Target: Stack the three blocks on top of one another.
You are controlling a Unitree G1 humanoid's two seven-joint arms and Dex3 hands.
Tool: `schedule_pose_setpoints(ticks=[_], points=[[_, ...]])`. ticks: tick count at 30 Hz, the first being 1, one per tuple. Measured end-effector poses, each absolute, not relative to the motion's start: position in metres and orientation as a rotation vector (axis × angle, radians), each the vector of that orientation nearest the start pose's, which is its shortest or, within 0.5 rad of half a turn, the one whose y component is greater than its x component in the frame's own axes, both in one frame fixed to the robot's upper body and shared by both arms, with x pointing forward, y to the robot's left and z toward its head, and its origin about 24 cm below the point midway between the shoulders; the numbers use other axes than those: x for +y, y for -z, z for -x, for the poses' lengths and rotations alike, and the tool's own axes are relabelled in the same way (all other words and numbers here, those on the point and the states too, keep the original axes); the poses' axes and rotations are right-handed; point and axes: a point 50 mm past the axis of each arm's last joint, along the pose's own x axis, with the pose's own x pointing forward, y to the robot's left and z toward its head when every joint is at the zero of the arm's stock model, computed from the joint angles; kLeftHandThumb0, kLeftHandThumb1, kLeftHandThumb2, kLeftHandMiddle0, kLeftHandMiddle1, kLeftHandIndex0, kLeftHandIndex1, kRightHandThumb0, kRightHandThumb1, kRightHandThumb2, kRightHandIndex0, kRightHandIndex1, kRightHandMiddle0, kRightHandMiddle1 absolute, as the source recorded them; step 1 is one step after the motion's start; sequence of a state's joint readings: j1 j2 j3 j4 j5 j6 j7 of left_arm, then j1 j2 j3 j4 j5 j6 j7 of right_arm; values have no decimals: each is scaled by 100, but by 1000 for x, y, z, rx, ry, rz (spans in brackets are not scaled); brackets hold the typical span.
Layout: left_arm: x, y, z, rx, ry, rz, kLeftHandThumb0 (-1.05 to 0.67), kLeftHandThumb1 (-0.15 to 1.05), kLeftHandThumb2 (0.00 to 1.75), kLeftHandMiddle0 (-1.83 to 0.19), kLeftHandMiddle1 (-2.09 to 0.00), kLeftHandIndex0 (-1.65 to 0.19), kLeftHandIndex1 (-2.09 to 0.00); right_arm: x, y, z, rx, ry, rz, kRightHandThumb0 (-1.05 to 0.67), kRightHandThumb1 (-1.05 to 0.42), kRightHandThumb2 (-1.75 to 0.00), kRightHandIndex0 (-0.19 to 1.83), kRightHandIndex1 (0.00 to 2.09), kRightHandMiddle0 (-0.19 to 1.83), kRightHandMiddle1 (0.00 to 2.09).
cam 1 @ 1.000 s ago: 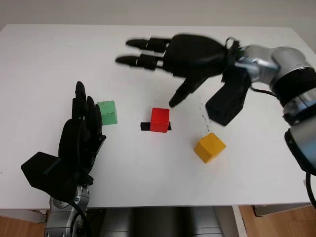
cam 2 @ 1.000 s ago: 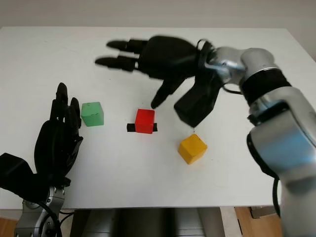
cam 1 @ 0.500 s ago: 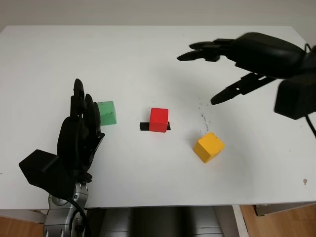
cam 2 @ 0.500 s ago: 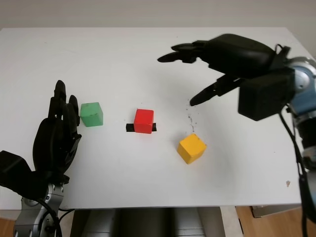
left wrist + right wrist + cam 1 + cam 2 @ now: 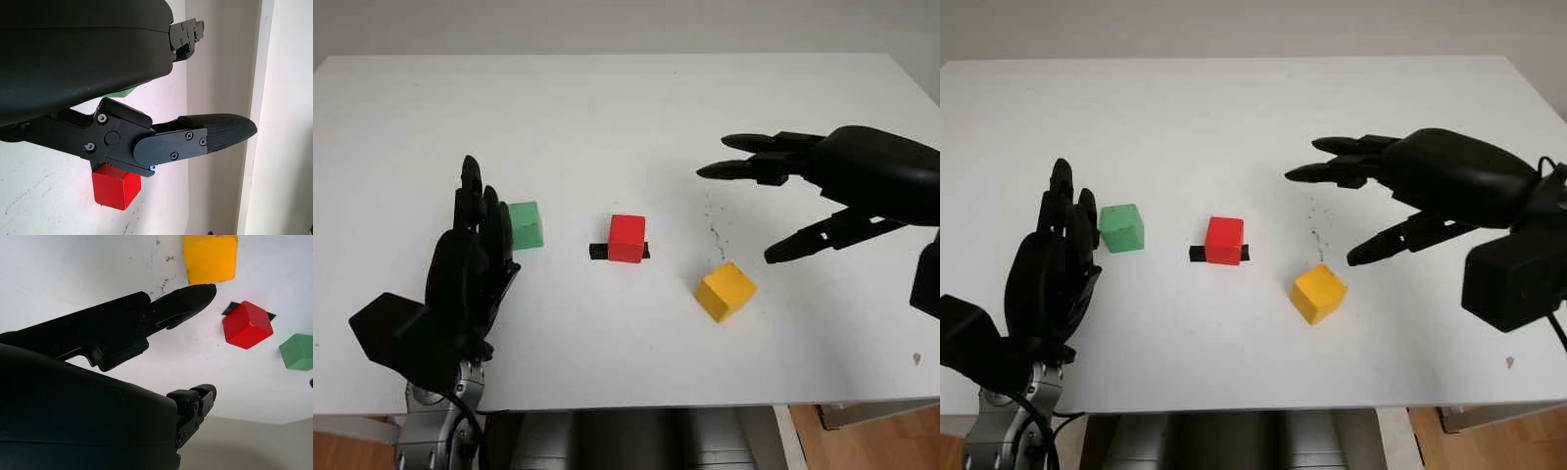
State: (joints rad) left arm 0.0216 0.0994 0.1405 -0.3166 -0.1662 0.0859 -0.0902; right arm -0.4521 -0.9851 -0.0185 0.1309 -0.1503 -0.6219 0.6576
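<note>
Blocks lie apart on the white surface [image 5: 607, 117]: green block [image 5: 525, 224] left, red block [image 5: 627, 238] middle on a black strip [image 5: 598, 252], yellow block [image 5: 725, 291] turned diagonally. Right hand [image 5: 822, 191], open, has pulled back rightward from over the red block; left hand [image 5: 470, 269], open, stays beside green.

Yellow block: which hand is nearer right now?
Right. The right hand hovers open just above and to the right of the yellow block; the left hand is far across the table, by the green block.

We see a white table [image 5: 607, 117] carrying a green block [image 5: 525, 224], a red block [image 5: 627, 238] (sitting on a black strip [image 5: 598, 252]) and a yellow block [image 5: 725, 291].
</note>
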Motion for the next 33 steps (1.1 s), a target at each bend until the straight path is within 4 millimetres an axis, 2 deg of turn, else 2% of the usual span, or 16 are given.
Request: schedule_pose_setpoints(ticks=[7, 17, 33], points=[[192, -106, -242, -221, -20, 36, -79, 105, 58, 19, -3, 19, -2, -240, -211, -273, -493, -684, 1453, -68, -96, -4, 6, 4, 31, 7], [194, -106, -242, -218, -21, 31, -79, 105, 58, 19, -3, 19, -1, -240, -179, -278, -446, -727, 1504, -64, -96, -6, 1, 3, 26, 4], [196, -107, -242, -216, -20, 21, -80, 105, 56, 19, -3, 19, -2, -238, -162, -281, -437, -758, 1472, -64, -95, -6, 1, 5, 30, 6]])
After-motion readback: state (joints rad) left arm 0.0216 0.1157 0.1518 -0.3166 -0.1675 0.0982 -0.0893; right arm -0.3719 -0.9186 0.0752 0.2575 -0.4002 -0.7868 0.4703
